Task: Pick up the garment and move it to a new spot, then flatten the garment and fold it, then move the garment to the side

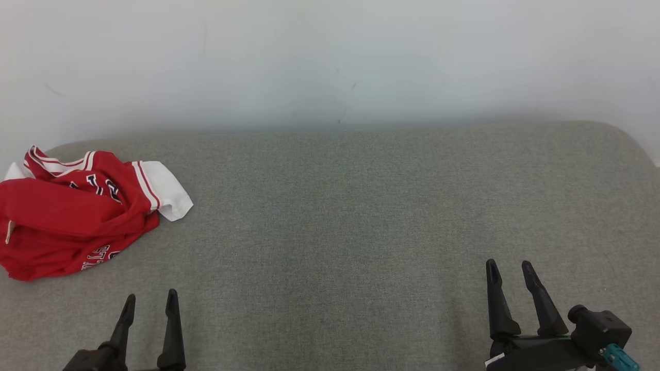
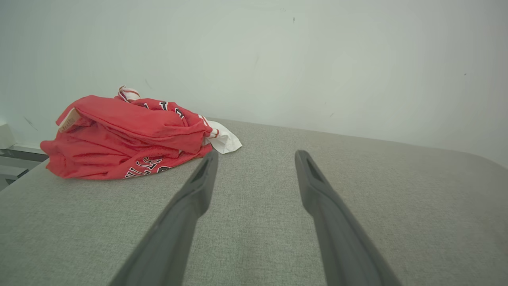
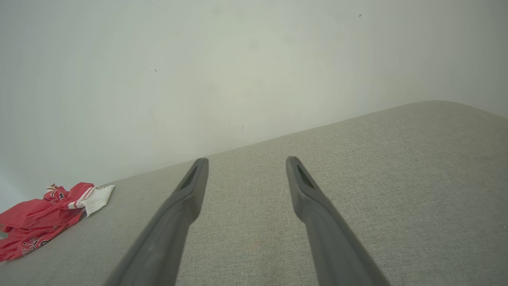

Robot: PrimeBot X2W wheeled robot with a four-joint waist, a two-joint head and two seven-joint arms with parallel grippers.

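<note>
- We are holding our left gripper [image 1: 150, 295], with its two long dark tapering fingers, low at the near left of the head view. Its fingers are standing spread apart and are gripping nothing.
- We are holding our right gripper [image 1: 509, 264], the same dark two-fingered kind, at the near right. Its fingers are likewise spread wide and closing on nothing.
- A small teal plastic connector [image 1: 616, 355] is showing on the black wrist block behind the right gripper.
- Both grippers are hovering over a wide grey woven-cloth surface [image 1: 335, 216] with a rounded far right corner, and bare cloth is lying ahead of each pair of fingers.
- The crumpled red mesh-fabric garment [image 1: 72, 221], with black-and-white lettering, is lying in a heap at the far left of that surface, ahead of the left gripper and a little to its left, apart from its fingertips.
- A white sleeve end with red stripes [image 1: 167, 193] is sticking out of the heap towards the middle of the surface.
- A small beige label [image 2: 69, 119] is showing on the upper left of the heap in the left wrist view.
- The garment is sitting well apart from the right gripper, with open grey cloth stretching between them.
- A plain pale wall [image 1: 330, 62] with a few small dark marks is rising behind the far edge of the surface.
</note>
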